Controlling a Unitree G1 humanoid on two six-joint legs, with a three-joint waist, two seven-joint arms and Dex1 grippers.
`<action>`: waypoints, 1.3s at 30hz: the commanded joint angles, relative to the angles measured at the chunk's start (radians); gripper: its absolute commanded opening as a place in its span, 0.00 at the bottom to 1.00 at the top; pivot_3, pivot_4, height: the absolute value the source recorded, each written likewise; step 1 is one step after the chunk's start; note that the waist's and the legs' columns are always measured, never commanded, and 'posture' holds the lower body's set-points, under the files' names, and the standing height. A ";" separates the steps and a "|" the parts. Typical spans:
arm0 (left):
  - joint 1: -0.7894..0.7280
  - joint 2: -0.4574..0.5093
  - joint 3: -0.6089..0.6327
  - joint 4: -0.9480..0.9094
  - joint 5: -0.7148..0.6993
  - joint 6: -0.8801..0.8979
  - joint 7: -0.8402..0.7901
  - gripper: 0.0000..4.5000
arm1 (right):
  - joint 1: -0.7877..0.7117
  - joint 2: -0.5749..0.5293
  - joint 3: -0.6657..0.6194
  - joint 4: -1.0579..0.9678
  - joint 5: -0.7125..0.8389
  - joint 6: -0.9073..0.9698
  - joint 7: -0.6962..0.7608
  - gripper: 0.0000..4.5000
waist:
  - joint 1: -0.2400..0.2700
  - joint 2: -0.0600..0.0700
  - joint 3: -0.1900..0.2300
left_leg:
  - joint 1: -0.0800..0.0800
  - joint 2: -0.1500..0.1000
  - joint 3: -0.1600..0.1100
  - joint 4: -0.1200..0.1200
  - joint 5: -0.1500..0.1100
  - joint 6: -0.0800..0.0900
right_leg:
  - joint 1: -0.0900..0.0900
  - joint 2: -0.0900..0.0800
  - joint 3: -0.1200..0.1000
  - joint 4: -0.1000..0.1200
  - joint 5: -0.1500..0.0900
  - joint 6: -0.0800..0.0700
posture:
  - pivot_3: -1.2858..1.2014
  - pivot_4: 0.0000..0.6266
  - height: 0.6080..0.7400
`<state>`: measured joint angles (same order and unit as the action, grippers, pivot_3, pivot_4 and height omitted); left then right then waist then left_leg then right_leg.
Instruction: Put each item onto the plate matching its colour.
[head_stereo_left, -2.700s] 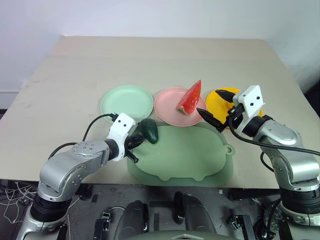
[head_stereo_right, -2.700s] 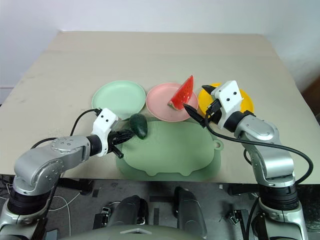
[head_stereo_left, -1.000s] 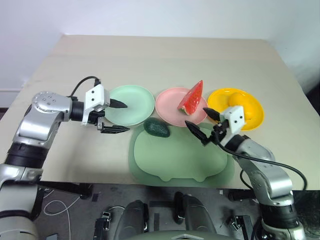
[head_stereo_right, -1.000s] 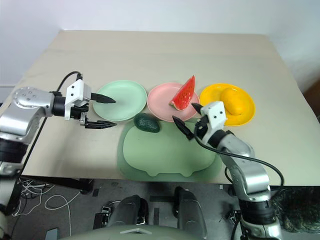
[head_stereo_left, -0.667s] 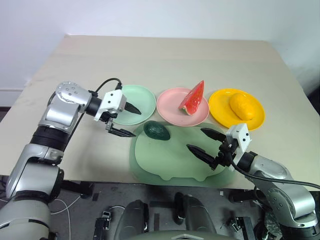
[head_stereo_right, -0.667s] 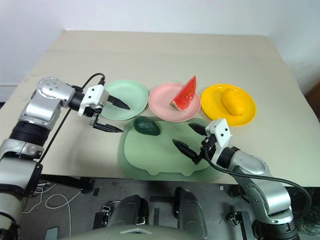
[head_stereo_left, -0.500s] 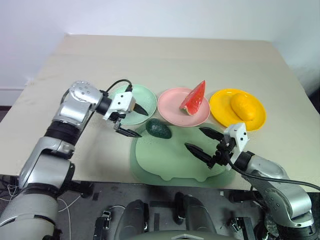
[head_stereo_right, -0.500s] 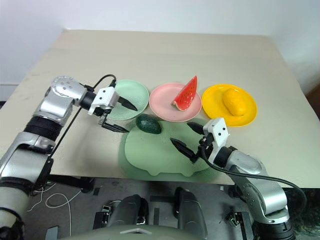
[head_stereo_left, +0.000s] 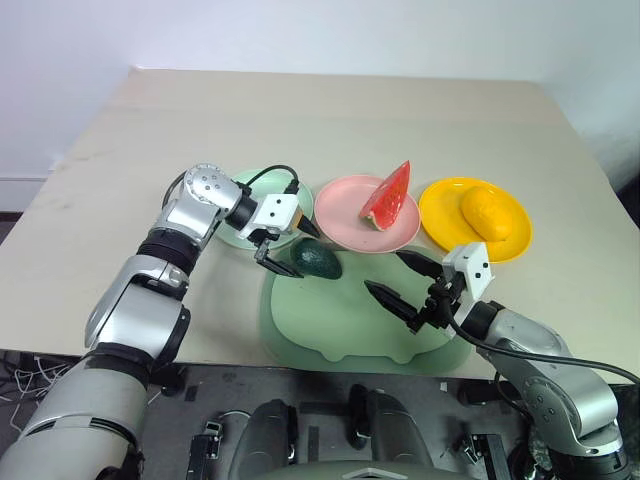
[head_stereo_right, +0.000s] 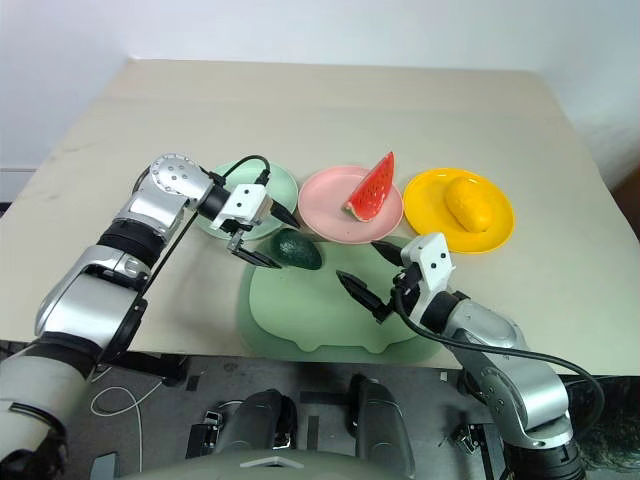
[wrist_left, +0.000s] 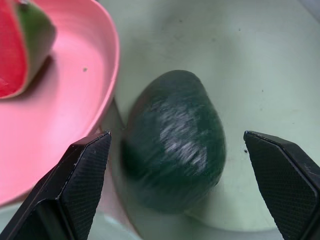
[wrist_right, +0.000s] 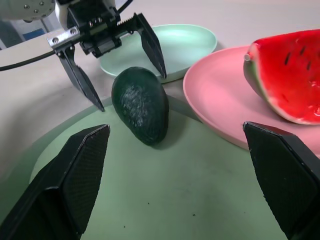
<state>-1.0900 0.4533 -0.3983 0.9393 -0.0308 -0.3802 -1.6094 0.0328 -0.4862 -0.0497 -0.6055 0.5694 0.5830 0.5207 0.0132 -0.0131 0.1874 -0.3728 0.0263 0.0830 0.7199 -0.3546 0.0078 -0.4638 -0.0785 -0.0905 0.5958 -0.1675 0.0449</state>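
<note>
Currently the desk (head_stereo_left: 120, 180) is seen carrying a large dull-green mat (head_stereo_left: 340, 325) at its near edge, with three plates lined up just behind it. From the robot's left to right: mint green plate (head_stereo_right: 285, 185), pink plate (head_stereo_left: 345, 200), yellow plate (head_stereo_left: 445, 205).

Watermelon wedge (head_stereo_left: 388, 196) is propped on the pink plate, rind side toward the mint green plate. Yellow-orange fruit (head_stereo_left: 483, 212) is lying on the yellow plate. Both are colour-matched.

Avocado (head_stereo_left: 317, 260) is not yet on a plate: it is resting on the mat's far-left edge, just beside the pink plate's rim and near the mint green plate. In the left wrist view the avocado (wrist_left: 175, 140) is seen touching or nearly touching the pink rim; which one cannot be told.

Left end effector (head_stereo_left: 283, 252) is spread fully open and empty, fingers placed either side of the avocado's left end, no contact visible. From the right wrist view, its fingers (wrist_right: 150, 47) are seen straddling the avocado with a gap on each side.

Right end effector (head_stereo_left: 397, 280) is wide open too, empty, held over the mat's right half, pointed toward the avocado, well apart from it.
</note>
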 joint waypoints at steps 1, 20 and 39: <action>-0.037 -0.012 -0.003 0.018 0.030 -0.044 -0.003 0.99 | 0.003 0.001 -0.018 -0.049 0.012 -0.010 -0.008 1.00 | 0.000 0.000 0.000 | 0.000 0.000 0.000 0.000 0.000 0.000 | 0.000 0.000 0.000 0.000 0.000 0.000 | 0.52 0.24 1.00; -0.006 0.006 0.238 -0.081 -0.009 0.243 0.355 0.67 | -0.019 -0.006 -0.034 -0.051 0.019 -0.003 -0.033 1.00 | -0.001 -0.001 0.000 | 0.000 0.000 -0.001 0.000 0.000 0.000 | 0.000 0.000 0.000 0.000 0.000 0.000 | 0.52 0.24 1.00; 0.292 0.091 0.384 -0.681 -0.022 0.951 0.875 0.99 | -0.174 -0.060 -0.024 0.133 -0.008 -0.027 0.086 1.00 | -0.001 -0.001 0.000 | 0.001 0.000 -0.001 0.001 0.000 0.000 | 0.002 -0.001 -0.001 0.002 0.001 0.001 | 0.52 0.24 1.00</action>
<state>-0.7960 0.5304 -0.0480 0.3143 -0.0348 0.5571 -0.7401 -0.1268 -0.5333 -0.0564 -0.4700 0.5617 0.5799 0.5872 0.0117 -0.0141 0.1873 -0.3712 0.0267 0.0818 0.7207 -0.3544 0.0074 -0.4621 -0.0791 -0.0911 0.5975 -0.1667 0.0462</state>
